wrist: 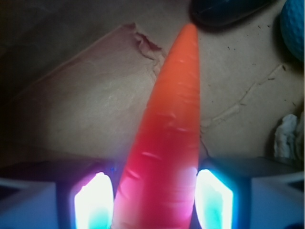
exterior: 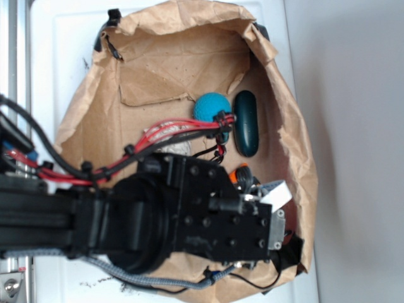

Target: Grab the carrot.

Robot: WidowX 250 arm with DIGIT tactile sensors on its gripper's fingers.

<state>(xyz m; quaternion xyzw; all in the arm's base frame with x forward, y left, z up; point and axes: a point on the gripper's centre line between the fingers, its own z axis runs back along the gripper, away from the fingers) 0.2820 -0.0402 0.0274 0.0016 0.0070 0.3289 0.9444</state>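
Orange carrot (wrist: 167,138) between end effector (wrist: 155,198) fingers.

The black, blocky robot arm (exterior: 158,214) carries round screw heads across its faces. Bundled red and black cables (exterior: 158,136), cinched with black ties, run along its top; a grey braided cable (exterior: 126,274) loops underneath. The pincer (wrist: 153,200) has two glowing white-cyan fingers (wrist: 93,200).

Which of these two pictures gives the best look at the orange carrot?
The wrist view: the carrot fills the middle of the frame, running between the end effector pads toward the tip. In the exterior view the arm hides nearly all of it; only a small orange bit peeks out.
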